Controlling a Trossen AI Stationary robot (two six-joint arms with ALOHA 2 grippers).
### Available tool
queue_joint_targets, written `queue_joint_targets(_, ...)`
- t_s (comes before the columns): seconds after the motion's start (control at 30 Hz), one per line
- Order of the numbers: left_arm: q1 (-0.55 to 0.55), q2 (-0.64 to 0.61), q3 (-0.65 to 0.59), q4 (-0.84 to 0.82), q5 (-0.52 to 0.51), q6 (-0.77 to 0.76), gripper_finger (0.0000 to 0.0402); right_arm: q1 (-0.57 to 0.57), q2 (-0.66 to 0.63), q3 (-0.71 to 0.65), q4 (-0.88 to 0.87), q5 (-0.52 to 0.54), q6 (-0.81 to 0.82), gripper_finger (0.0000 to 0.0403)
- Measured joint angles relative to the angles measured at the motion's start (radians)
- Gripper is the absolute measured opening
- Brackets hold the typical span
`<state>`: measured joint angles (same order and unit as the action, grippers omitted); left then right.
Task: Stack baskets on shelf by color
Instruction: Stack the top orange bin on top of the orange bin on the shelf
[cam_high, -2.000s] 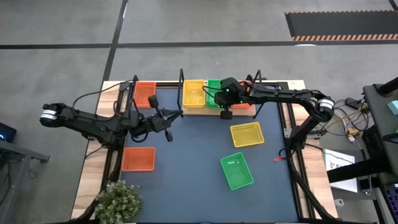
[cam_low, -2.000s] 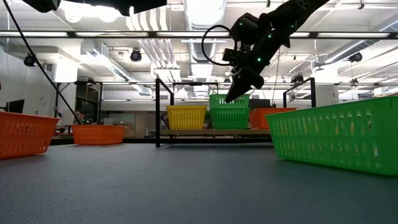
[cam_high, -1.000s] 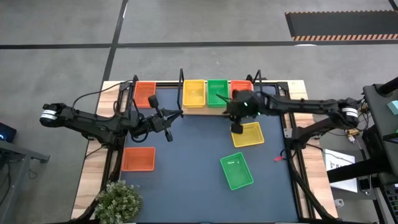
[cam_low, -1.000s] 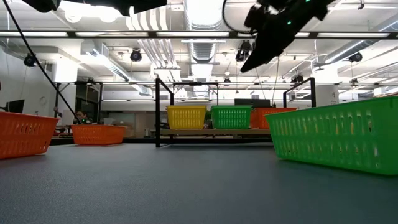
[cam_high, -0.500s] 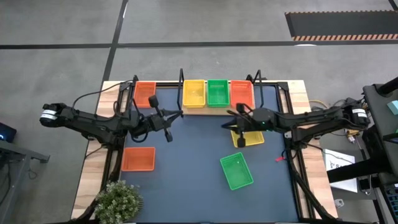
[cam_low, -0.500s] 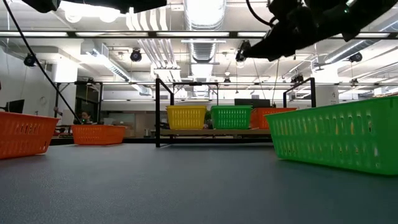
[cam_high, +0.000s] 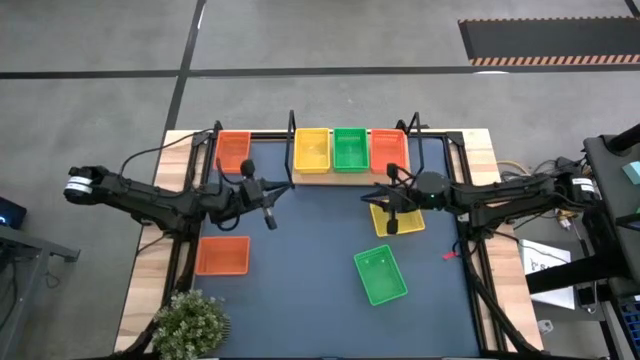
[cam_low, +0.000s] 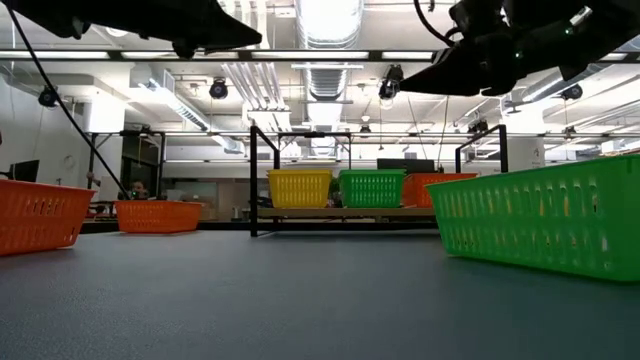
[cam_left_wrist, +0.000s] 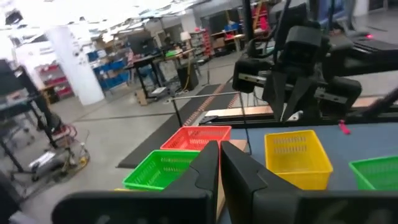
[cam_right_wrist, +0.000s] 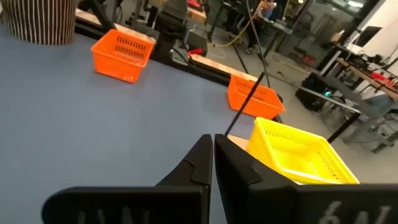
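Right pincer (cam_high: 390, 226) has pulled back empty and pressed together over the yellow basket (cam_high: 400, 217) near the desk's right edge, green basket (cam_high: 349, 148) now on the shelf (cam_high: 350, 178).

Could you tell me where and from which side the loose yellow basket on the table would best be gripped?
Probably by a long rim wall of the yellow basket, from straight above. It lies flat and open-topped, slightly skewed, with thin upright mesh walls. The right end effector, shut, hangs over its far-left corner and would need to open first.
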<state>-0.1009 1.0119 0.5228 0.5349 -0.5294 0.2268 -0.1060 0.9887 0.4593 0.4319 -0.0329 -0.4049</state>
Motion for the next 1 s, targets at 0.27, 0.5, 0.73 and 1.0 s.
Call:
queue_joint_targets(0.27,0.0,0.0,0.001,-0.105,-0.102,-0.138,0.0,-0.008,-0.13,-0.052,-0.014,-0.028,0.03,0.0009)
queue_joint_targets(0.5,0.039,-0.003,0.097,-0.567,-0.171,-0.363,0.0,-0.008,-0.213,-0.062,-0.094,-0.02,0.069,0.0009)
queue_joint_targets(0.73,0.244,0.032,0.325,-1.419,0.192,-0.429,0.0,-0.008,-0.225,-0.062,-0.101,-0.02,0.066,0.0009)
queue_joint_targets(1.0,0.535,0.086,0.335,-1.517,0.356,-0.156,0.0002,-0.008,-0.222,-0.062,-0.1,-0.02,0.053,0.0009)
